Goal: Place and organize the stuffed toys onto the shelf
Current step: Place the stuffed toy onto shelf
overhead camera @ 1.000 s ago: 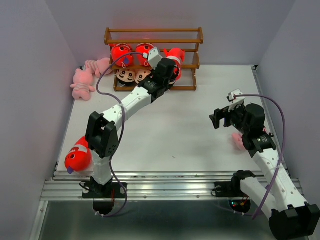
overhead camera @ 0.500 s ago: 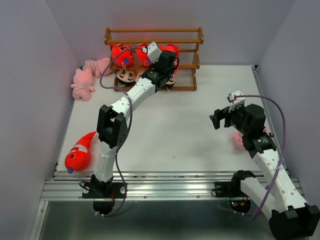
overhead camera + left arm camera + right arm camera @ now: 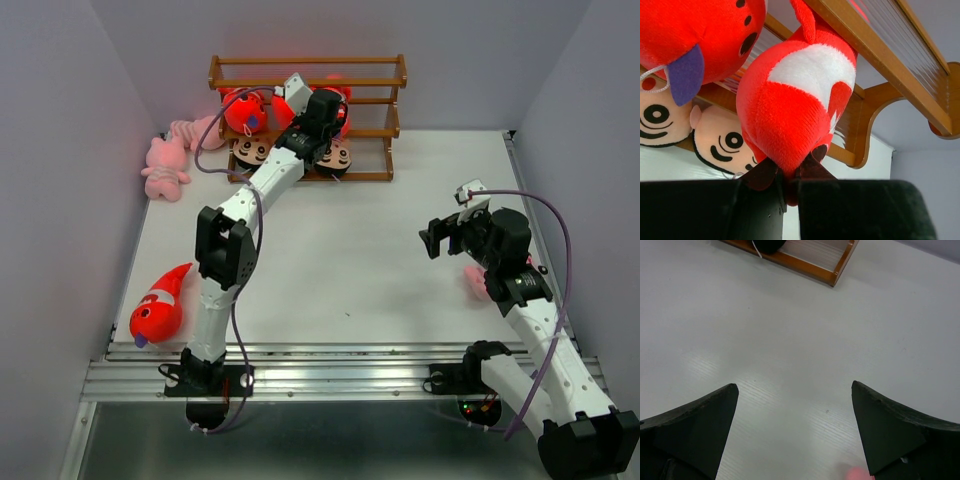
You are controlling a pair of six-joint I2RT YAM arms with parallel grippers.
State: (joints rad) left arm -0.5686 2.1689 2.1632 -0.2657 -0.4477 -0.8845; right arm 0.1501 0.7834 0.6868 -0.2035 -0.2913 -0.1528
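At the back of the desk (image 3: 350, 260), the top view shows the shelf (image 3: 308, 82) standing against the wall. The left arm is stretched to the middle tier, and the left tool (image 3: 332, 108) sits among the toys there. A red fish (image 3: 240, 108) rests on that tier, toward the shelf's left end. Boy dolls (image 3: 252, 150) lie on the bottom tier. Pink frogs (image 3: 165, 168) lie on the desk just left of the shelf. A stray fish (image 3: 158, 312) lies well apart from the shelf, at the desk's near left edge. The right tool (image 3: 440, 238) hangs over the desk, right of the shelf and well apart from it. A pink toy (image 3: 476, 280) is partly hidden under that arm.

Left wrist view: the left tool is clamped on the tail end of the held fish (image 3: 795, 100), red with a white band, just beneath a shelf rail. A neighbouring fish (image 3: 705, 35) is beside it. Two doll faces show on the tier below.

Right wrist view: the right tool's fingers stand wide apart with nothing between them, over bare desk. A corner of the shelf shows at the top edge.
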